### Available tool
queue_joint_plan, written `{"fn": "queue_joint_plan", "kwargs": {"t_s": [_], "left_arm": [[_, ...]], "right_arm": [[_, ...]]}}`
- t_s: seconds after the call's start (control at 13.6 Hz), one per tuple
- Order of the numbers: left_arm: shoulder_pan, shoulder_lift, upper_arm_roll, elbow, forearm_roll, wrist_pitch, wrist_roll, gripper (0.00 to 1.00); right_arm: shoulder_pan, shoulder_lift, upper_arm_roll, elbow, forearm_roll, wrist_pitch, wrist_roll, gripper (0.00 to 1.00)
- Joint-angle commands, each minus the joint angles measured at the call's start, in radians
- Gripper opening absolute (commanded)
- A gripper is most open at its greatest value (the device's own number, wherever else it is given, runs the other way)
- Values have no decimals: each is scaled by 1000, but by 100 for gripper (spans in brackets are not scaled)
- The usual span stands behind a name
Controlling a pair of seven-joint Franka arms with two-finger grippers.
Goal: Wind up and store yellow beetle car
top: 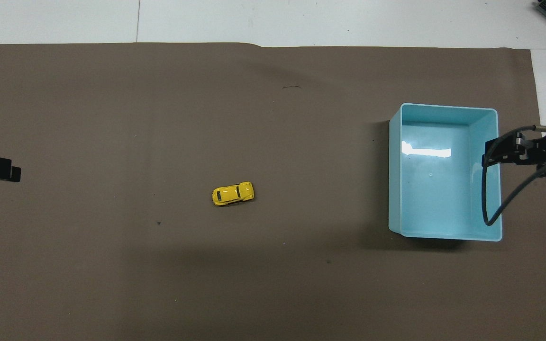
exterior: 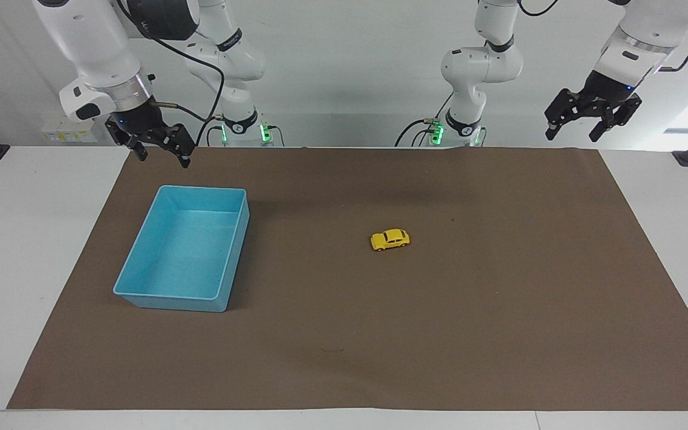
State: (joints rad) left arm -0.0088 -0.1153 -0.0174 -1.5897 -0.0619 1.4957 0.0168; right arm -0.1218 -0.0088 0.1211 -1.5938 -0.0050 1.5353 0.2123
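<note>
blue bin [exterior: 180, 251], nothing inside

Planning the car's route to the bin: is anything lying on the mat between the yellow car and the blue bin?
Nothing visible. Only bare brown mat lies between the yellow car and the blue bin, which is empty. Both tools hang open and raised: the right tool by the bin, the left tool over the mat's edge.

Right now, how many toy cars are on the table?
1. The yellow car sits on the brown mat, about the middle of the table, apart from the blue bin, which looks empty. No hand touches it.
</note>
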Motion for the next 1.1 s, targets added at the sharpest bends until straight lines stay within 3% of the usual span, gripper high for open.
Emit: {"fn": "queue_joint_plan", "kwargs": {"t_s": [0.0,0.51,1.03], "left_arm": [[9,-11,-4,-6,14,6,6,100],[9,-1,-3,-15,14,18,-3,100],[3,28,-4,-76,14,70,-190,100]], "right_arm": [[-10,4,3,11,20,5,9,100],[-10,4,2,11,20,5,7,100],[-12,6,3,14,4,3,-1,100]]}}
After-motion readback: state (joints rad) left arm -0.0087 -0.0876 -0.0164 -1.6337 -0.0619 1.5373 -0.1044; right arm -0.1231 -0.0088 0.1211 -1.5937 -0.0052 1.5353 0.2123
